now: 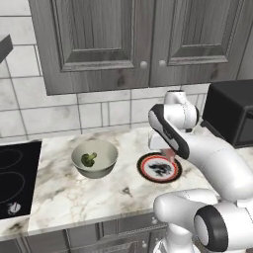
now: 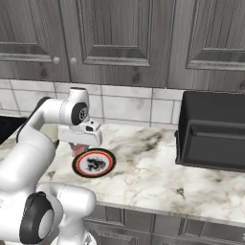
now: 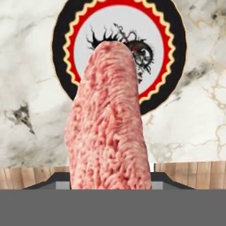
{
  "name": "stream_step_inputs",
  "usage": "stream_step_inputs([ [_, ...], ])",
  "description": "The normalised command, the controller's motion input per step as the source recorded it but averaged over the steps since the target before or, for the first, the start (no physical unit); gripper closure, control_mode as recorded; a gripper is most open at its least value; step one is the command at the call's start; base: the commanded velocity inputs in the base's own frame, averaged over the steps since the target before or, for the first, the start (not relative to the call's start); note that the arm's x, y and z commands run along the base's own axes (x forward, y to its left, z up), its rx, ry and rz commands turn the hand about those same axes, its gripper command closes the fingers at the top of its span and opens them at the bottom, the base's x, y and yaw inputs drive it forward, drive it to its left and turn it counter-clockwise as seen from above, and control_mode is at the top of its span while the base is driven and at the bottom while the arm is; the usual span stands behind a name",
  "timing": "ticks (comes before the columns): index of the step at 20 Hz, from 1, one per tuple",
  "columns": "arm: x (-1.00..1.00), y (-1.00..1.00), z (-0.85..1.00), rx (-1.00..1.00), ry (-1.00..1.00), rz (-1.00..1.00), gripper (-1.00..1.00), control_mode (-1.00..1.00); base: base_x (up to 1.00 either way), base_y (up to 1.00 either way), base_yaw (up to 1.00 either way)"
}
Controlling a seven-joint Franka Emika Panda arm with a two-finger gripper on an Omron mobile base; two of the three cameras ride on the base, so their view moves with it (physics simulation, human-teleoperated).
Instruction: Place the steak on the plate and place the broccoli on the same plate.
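The end effector [image 3: 110,183] clenches the steak [image 3: 108,119] by one end above the plate [image 3: 174,53]; the slab hangs stiff, looks light, perhaps slippery, so an edge grip suits it

Bare marble worktop [image 1: 74,192] lies open around the plate [image 1: 158,168]. A bowl [image 1: 94,158] stands left of the plate, a black microwave [image 2: 213,136] well right.

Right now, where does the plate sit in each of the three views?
Left base view: the plate lies right of centre on the marble counter, right of the bowl.
Right base view: left of centre, just below the hand.
Hand view: top centre, partly behind the held steak.
Shared landmark: the plate's red-and-black rim.
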Motion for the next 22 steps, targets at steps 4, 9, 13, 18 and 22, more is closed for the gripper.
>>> stream_step_inputs([
  [4, 0.38, -0.02, -0.05, 0.00, 0.00, 0.00, 1.00, -1.00, 0.09, -0.03, 0.00],
  [9, 0.62, -0.03, -0.22, 0.00, 0.00, 0.00, 1.00, -1.00, 0.00, 0.00, 0.00],
  [13, 0.48, -0.34, -0.42, 0.01, -0.02, 0.00, 1.00, -1.00, 0.00, 0.00, 0.00],
  [18, 0.32, -0.39, -0.49, 0.00, -0.01, 0.00, 1.00, -1.00, 0.00, 0.00, 0.00],
  [22, 0.19, -0.34, -0.41, 0.01, 0.00, 0.00, 1.00, -1.00, 0.00, 0.00, 0.00],
])
